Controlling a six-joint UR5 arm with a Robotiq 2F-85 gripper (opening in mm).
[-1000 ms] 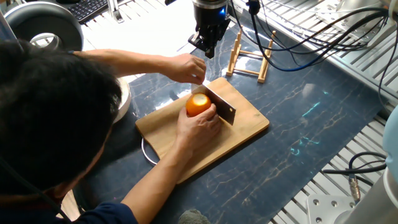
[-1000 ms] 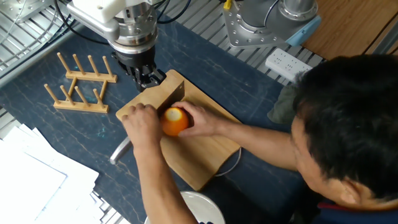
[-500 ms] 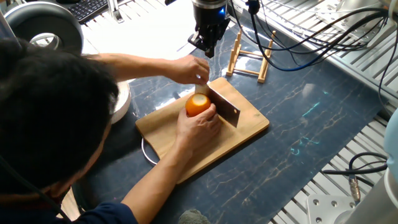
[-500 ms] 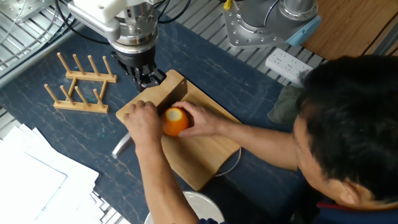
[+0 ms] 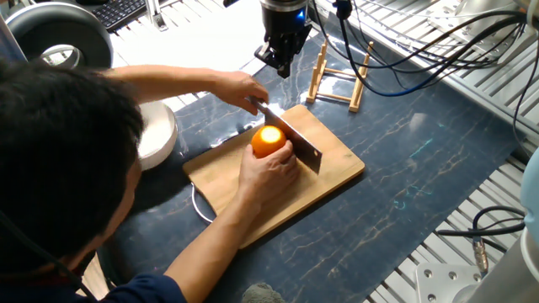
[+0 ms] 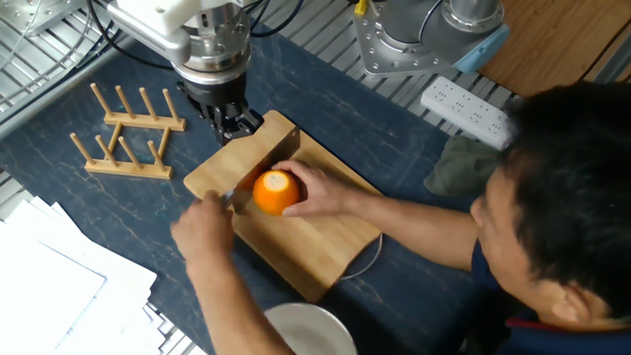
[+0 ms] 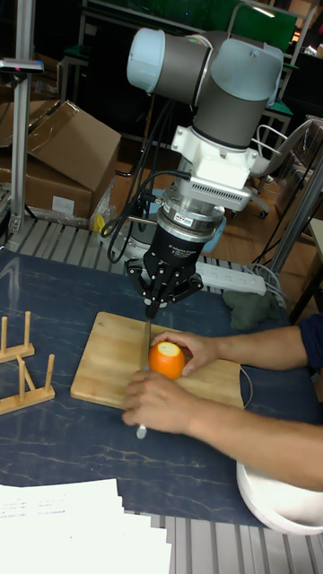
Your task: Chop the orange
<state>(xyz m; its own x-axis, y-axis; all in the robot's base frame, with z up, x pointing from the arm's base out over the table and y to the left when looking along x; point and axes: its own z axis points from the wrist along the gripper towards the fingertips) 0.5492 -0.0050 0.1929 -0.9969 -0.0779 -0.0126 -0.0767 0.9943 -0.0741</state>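
The orange [image 5: 269, 140] stands on the wooden cutting board [image 5: 337, 164] with its pale cut top up, steadied by a person's hand. It also shows in the other fixed view [image 6: 276, 190] and the tall view [image 7: 167, 359]. The person's other hand holds a cleaver-like knife [image 5: 296, 145] with its blade against the orange's far side. My gripper [image 5: 282, 61] hangs above the board's far edge, apart from knife and orange, its fingers [image 7: 154, 305] together and empty. From the other side the gripper [image 6: 233, 122] is seen over the board's corner.
A wooden peg rack [image 5: 338, 77] stands beyond the board, also seen as the rack [image 6: 123, 138]. A white bowl [image 5: 157, 133] sits beside the board near the person. A power strip [image 6: 463, 102] and cables lie at the table's edge. White papers [image 7: 63, 529] lie at the back left.
The person's knife hand has drawn back toward them, sliding along the handle, the blade staying nearly in place. Their head has shifted, uncovering the white bowl. My gripper has not moved.
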